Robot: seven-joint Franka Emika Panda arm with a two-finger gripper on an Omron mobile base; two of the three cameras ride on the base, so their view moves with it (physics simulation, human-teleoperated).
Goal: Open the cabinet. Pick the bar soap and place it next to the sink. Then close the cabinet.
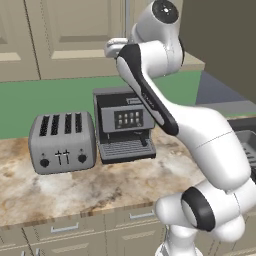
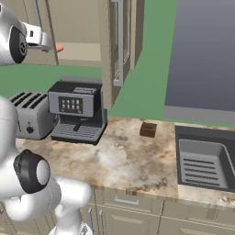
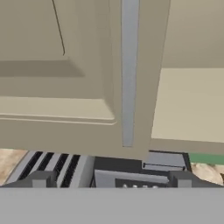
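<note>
While the toaster [image 1: 62, 142] stands far left on the bench [image 2: 133, 165] beside the coffee machine [image 1: 124, 125], the released gripper [image 3: 112, 178] faces the cabinet [image 3: 87, 74] door handle [image 3: 128, 70], bar soap [image 2: 59, 47] inside, sink [image 2: 204, 163] right

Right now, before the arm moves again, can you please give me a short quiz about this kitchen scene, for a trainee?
1. True or false: the small brown block lies inside the sink.
2. What stands directly beside the toaster? A) a coffee machine B) a kettle C) a fruit bowl
3. Fill in: the jaws of the gripper are ___.

Key
1. False: it lies on the counter, between the coffee machine and the sink.
2. A
3. open
</note>
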